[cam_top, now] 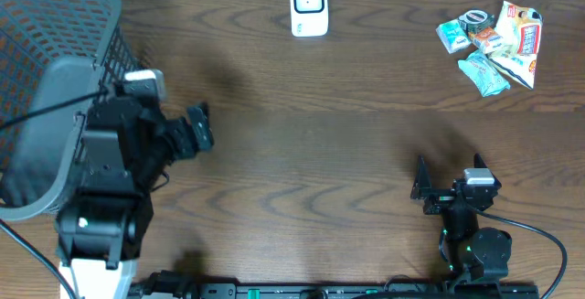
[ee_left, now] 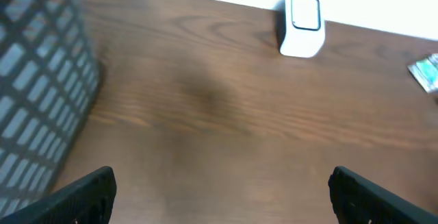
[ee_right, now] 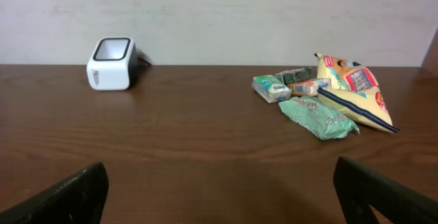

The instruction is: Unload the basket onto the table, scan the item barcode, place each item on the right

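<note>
Snack packets (cam_top: pixel 494 43) lie heaped at the far right corner of the brown tabletop (cam_top: pixel 320 134); a yellow bag, a green pouch and smaller wrapped items touch one another. The white barcode scanner (cam_top: pixel 309 6) stands at the far edge, about midway along, well apart from the heap. The left tool (cam_top: pixel 201 127) hangs beside the grey mesh basket (cam_top: pixel 55 25), jaws spread wide and empty. The right tool (cam_top: pixel 422 189) sits near the front edge, likewise wide open, gripping nothing.

One white boxy plastic scanner (cam_top: pixel 309 6) at twelve o'clock; one grey mesh plastic basket (cam_top: pixel 55 43) at ten; roughly five small crinkled foil packets (cam_top: pixel 489 43) at two.
</note>
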Action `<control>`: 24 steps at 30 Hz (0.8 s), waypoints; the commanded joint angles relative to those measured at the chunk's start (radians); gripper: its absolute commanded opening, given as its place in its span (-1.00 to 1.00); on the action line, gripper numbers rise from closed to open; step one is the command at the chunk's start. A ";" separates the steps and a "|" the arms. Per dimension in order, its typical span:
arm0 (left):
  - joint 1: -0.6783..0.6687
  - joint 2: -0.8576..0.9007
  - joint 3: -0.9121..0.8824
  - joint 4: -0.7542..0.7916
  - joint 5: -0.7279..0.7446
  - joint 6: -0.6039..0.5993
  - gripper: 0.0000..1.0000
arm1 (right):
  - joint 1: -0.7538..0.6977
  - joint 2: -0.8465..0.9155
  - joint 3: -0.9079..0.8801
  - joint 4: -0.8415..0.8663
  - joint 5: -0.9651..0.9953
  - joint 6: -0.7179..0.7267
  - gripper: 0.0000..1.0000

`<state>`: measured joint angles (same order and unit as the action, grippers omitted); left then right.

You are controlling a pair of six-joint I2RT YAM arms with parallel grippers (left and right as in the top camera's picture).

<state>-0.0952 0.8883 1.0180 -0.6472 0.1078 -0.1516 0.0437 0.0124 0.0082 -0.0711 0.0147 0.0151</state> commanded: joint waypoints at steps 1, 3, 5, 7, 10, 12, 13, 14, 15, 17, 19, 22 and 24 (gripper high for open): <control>-0.004 -0.065 -0.084 0.046 0.041 0.074 0.95 | 0.006 -0.007 -0.003 -0.004 0.001 0.014 0.99; -0.005 -0.100 -0.133 0.082 0.042 0.074 0.95 | 0.006 -0.007 -0.003 -0.004 0.001 0.013 0.98; -0.005 -0.145 -0.190 0.119 0.042 0.073 0.96 | 0.006 -0.007 -0.003 -0.003 0.001 0.013 0.98; -0.005 -0.190 -0.248 0.156 0.042 0.073 0.95 | 0.006 -0.007 -0.003 -0.003 0.001 0.013 0.98; -0.005 -0.256 -0.334 0.212 0.042 0.073 0.95 | 0.006 -0.007 -0.003 -0.003 0.001 0.013 0.98; -0.005 -0.301 -0.399 0.259 0.042 0.073 0.95 | 0.006 -0.007 -0.003 -0.003 0.001 0.013 0.98; -0.005 -0.324 -0.432 0.280 0.042 0.072 0.95 | 0.006 -0.007 -0.003 -0.003 0.001 0.014 0.99; -0.005 -0.343 -0.460 0.298 0.042 0.072 0.96 | 0.006 -0.007 -0.003 -0.004 0.001 0.013 0.99; -0.005 -0.365 -0.491 0.314 0.042 0.072 0.95 | 0.006 -0.007 -0.003 -0.004 0.001 0.013 0.99; -0.004 -0.408 -0.547 0.329 0.041 0.073 0.95 | 0.006 -0.007 -0.003 -0.003 0.001 0.013 0.99; -0.004 -0.447 -0.599 0.323 0.041 0.073 0.95 | 0.006 -0.007 -0.003 -0.003 0.001 0.013 0.99; -0.004 -0.504 -0.655 0.320 0.042 0.072 0.95 | 0.006 -0.007 -0.003 -0.004 0.001 0.013 0.99; -0.005 -0.548 -0.684 0.319 0.041 0.072 0.95 | 0.006 -0.007 -0.003 -0.003 0.001 0.014 0.99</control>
<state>-0.0963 0.4019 0.3676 -0.3336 0.1371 -0.0959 0.0437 0.0120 0.0082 -0.0711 0.0147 0.0151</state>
